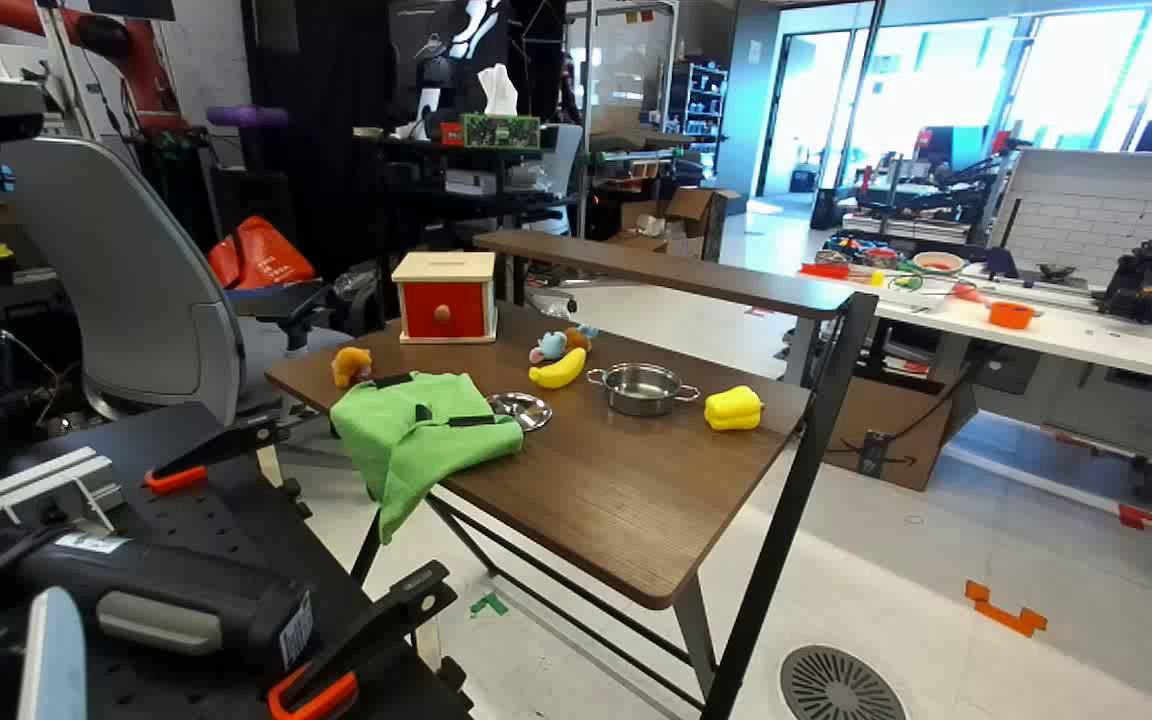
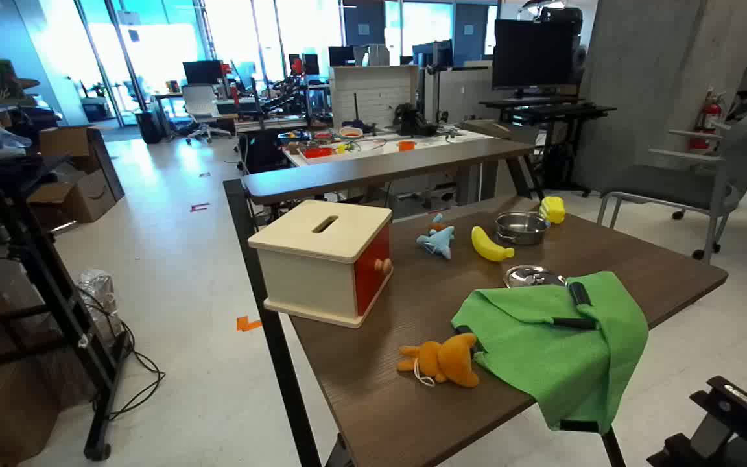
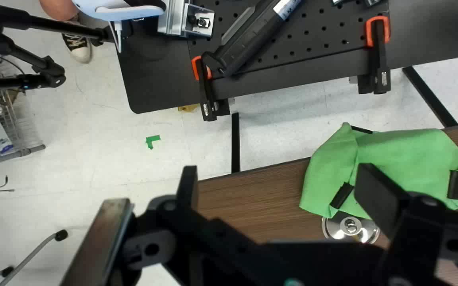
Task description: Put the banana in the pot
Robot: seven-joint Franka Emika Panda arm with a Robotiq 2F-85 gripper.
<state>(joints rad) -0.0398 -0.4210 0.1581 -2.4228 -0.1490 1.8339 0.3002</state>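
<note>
A yellow banana lies on the brown table (image 1: 626, 500), as seen in both exterior views (image 1: 558, 370) (image 2: 490, 248). The pot is a small steel pan with two side handles and shows in both exterior views (image 1: 642, 392) (image 2: 521, 229). It stands upright beside the banana, apart from it, and no lid is on it. My gripper (image 3: 277, 172) is open and empty in the wrist view, high above the table's edge. The arm shows in neither exterior view. The banana and pot do not show in the wrist view.
A steel lid (image 3: 350, 227) lies partly under a green cloth (image 2: 555, 350) that hangs over the table edge. A blue plush (image 2: 437, 242) is near the banana. A yellow pepper (image 1: 733, 408), an orange plush (image 2: 441, 360), a wooden box (image 2: 312, 272) and a raised shelf (image 1: 676, 272) surround them.
</note>
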